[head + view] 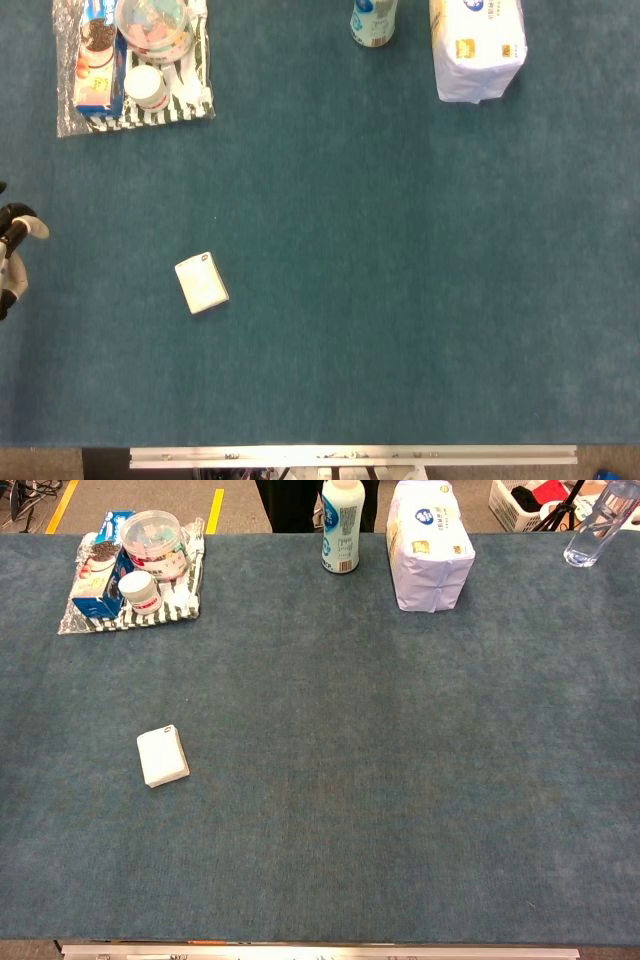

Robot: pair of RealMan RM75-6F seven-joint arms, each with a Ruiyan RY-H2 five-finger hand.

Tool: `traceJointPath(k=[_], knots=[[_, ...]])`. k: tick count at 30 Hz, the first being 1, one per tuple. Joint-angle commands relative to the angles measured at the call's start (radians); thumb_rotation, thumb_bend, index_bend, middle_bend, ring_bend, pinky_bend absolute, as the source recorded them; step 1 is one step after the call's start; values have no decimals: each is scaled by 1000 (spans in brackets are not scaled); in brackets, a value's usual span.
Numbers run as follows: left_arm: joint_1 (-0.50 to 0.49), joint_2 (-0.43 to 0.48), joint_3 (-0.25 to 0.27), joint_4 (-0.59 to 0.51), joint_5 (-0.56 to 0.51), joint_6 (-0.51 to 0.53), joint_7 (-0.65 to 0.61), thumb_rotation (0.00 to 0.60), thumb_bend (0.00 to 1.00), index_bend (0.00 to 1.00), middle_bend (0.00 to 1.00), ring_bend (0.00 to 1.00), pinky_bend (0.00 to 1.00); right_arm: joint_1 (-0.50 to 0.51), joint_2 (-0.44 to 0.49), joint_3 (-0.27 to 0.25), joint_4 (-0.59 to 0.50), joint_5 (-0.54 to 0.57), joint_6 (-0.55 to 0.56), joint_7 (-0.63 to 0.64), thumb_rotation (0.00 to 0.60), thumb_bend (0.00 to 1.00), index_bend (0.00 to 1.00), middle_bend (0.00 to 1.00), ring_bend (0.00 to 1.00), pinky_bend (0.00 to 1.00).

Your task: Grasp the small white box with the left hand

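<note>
The small white box [201,283] lies flat on the blue-green table cloth, left of centre; the chest view shows the small white box [162,755] too, at the left. Only a sliver of my left hand [14,260] shows, at the far left edge of the head view. Its white-tipped fingers [32,226] are spread with nothing between them. The hand sits well to the left of the box, with bare cloth between the two. My right hand appears in neither view.
A clear bag of snacks and jars [135,60] lies at the back left. A white bottle [340,525] and a white tissue pack [428,545] stand at the back centre. A clear bottle [600,525] is at the back right. The table's front edge [350,456] has a metal rail.
</note>
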Motion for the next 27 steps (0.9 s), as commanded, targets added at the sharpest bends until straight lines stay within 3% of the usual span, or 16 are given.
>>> traceJointPath(k=[1,16,21,27], knots=[[7,5,2,-8,-3,3,16,600,931,421,342,136,132,5,-6,0,9,1,-8,10,600,60,607,530,335,206],[15,5,8,-22,8,0,33,600,931,420,340,137,143,14,-17,-1,28,2,-19,29,600,61,607,531,335,206],[-4,11,38,-21,52,-39,-34,600,839,398,341,136,144,8,-12,1,19,-2,-1,22,600,61,607,530,335,206],[-24,13,73,-4,103,-74,-94,600,812,364,308,132,145,2,-7,0,8,-6,11,11,600,60,607,530,335,206]])
